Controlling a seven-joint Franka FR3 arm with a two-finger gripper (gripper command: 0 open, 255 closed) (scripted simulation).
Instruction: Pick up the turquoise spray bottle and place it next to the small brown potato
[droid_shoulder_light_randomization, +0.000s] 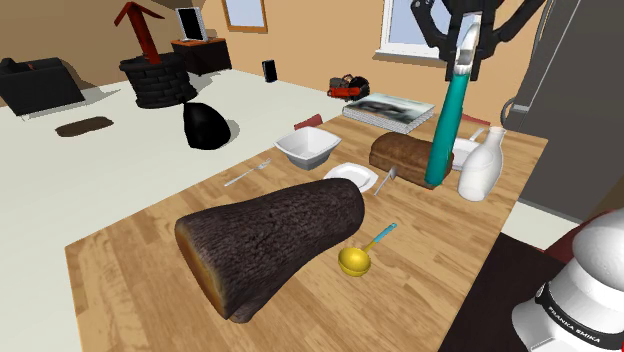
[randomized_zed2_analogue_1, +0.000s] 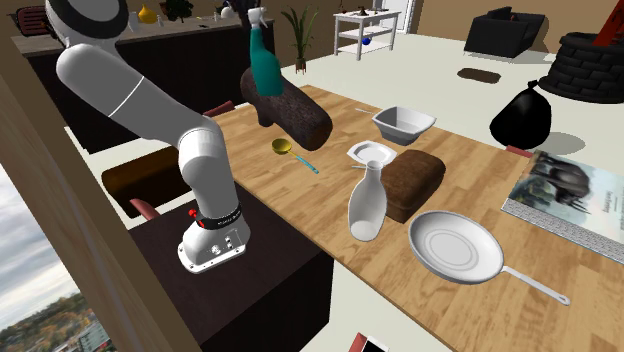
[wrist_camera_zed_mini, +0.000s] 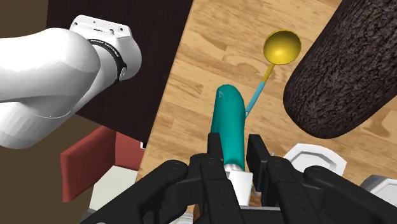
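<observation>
claw (wrist_camera_zed_mini: 236, 153) clasps spray bottle (wrist_camera_zed_mini: 229, 121) | nozzle half hidden between fingers (wrist_camera_zed_mini: 215, 149)

Table top (droid_shoulder_light_randomization: 130, 250): pale wood planks, visible grain, matt. Spray bottle (droid_shoulder_light_randomization: 445, 130): smooth turquoise body, slight sheen, white head. Large dark brown lump (droid_shoulder_light_randomization: 275, 240): rough, bark-like, matt. Scoop (droid_shoulder_light_randomization: 353, 261): glossy yellow bowl, smooth blue handle. Jug (droid_shoulder_light_randomization: 480, 165): smooth white, soft gloss. Frying pan (randomized_zed2_analogue_1: 455, 248): smooth pale grey, dull sheen. Arm casing (randomized_zed2_analogue_1: 130, 95): smooth white, satin.

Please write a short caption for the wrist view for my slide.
Gripper clasps the turquoise spray bottle above the wooden table, where a yellow scoop lies.
</observation>
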